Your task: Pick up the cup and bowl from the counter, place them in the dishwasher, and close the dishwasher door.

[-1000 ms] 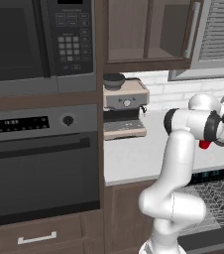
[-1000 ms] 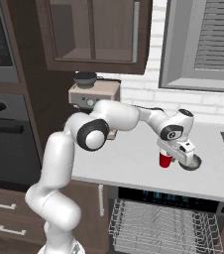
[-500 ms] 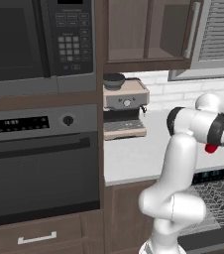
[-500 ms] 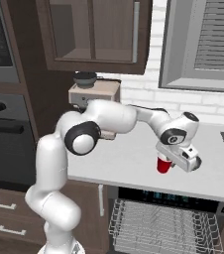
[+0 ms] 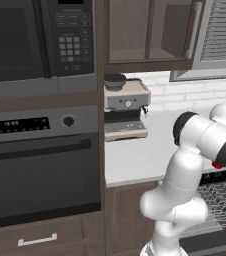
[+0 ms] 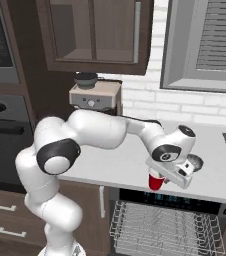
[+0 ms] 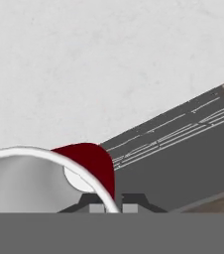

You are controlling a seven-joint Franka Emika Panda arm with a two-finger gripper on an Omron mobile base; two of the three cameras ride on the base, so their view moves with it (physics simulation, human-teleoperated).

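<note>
Cup, red, had travelled outward to the bench front edge, gripper clenched on its rim, above the dishwasher racks; bowl sat just behind.

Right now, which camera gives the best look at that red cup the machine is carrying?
The right base view: the red cup hangs whole in the fingers, above the dishwasher rack. The hand view shows only its white rim and a red patch close up. The left base view shows a red sliver behind the arm.
</note>
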